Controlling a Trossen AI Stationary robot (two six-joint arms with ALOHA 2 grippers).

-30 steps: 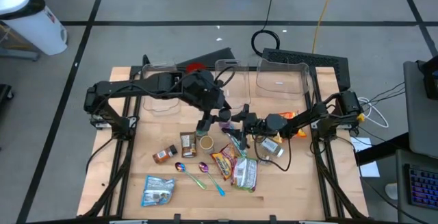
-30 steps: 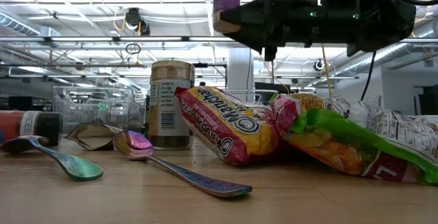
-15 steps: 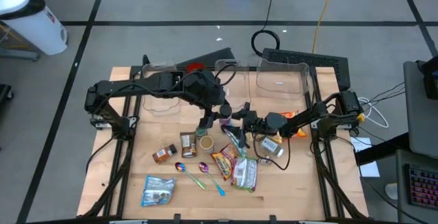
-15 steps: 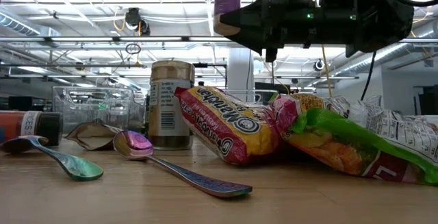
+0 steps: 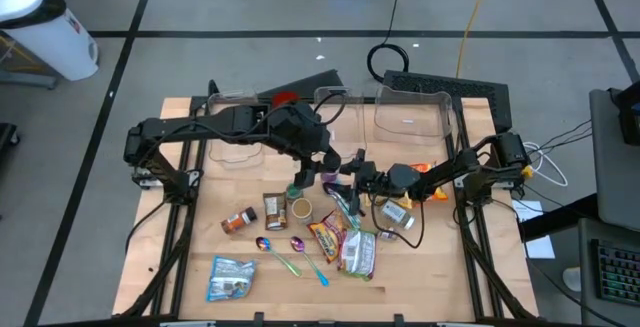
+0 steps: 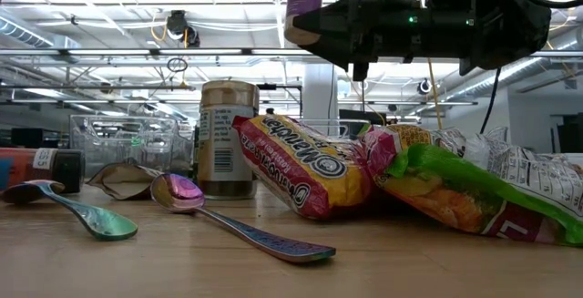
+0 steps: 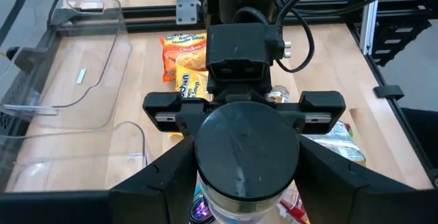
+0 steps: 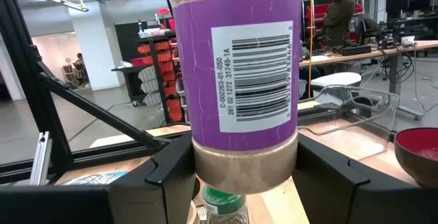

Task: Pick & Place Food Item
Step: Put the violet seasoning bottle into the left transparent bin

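Wooden tabletop (image 5: pixel 200 237) carries scattered ramen packets (image 6: pixel 305 166), spoons (image 6: pixel 182 193) and jars. Above its middle, the left gripper (image 5: pixel 308 174) and right gripper (image 5: pixel 352 166) both clasp a purple-labelled spice jar (image 8: pixel 236 80), held aloft between them.

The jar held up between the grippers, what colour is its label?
Purple, with a white barcode panel on the jar; clearest in the right wrist view.

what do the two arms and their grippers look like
Both arms are black, made of slim tubular links with chunky boxy joints, and black cables loop along them. The left gripper and right gripper each carry two flat, angular black fingers on a wide black crossbar. The right arm's wrist block is square-edged with small silver screws on its side. No markings are readable.
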